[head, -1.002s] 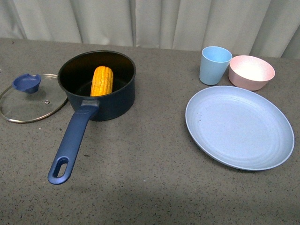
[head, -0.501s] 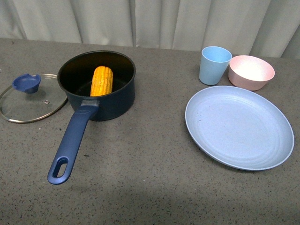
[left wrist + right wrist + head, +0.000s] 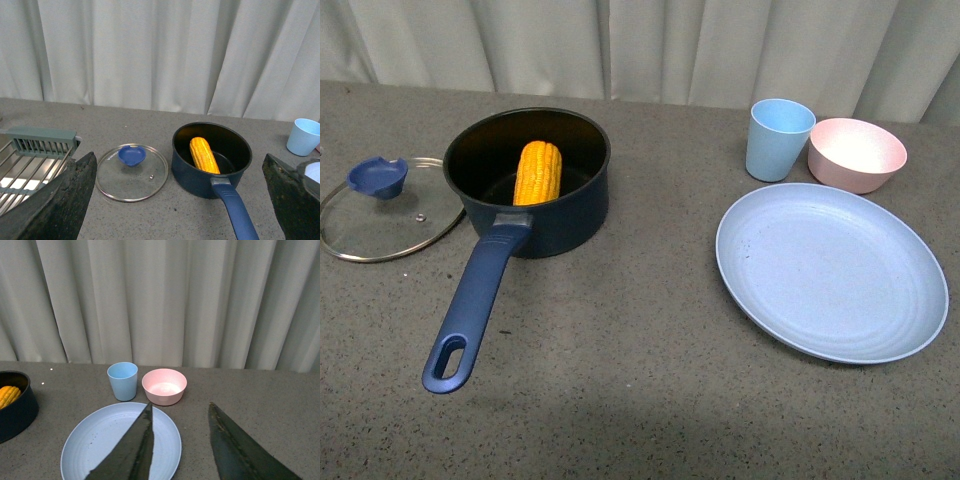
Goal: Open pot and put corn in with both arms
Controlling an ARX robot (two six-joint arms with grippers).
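The navy pot (image 3: 557, 215) stands open at the left of the table, its long handle (image 3: 470, 310) pointing toward me. The yellow corn (image 3: 538, 173) lies inside it, leaning on the far wall. The pot (image 3: 200, 177) and corn (image 3: 203, 155) also show in the left wrist view, and the pot's edge (image 3: 17, 407) with corn (image 3: 7, 395) in the right wrist view. Neither arm shows in the front view. My left gripper (image 3: 182, 200) is open and empty, held back from the pot. My right gripper (image 3: 180, 412) is open and empty held back from the blue plate.
The glass lid with blue knob (image 3: 380, 205) lies flat on the table left of the pot. A blue plate (image 3: 830, 270), a light-blue cup (image 3: 778, 138) and a pink bowl (image 3: 857, 153) stand at the right. A wire rack (image 3: 30, 160) sits further left. Curtains hang behind.
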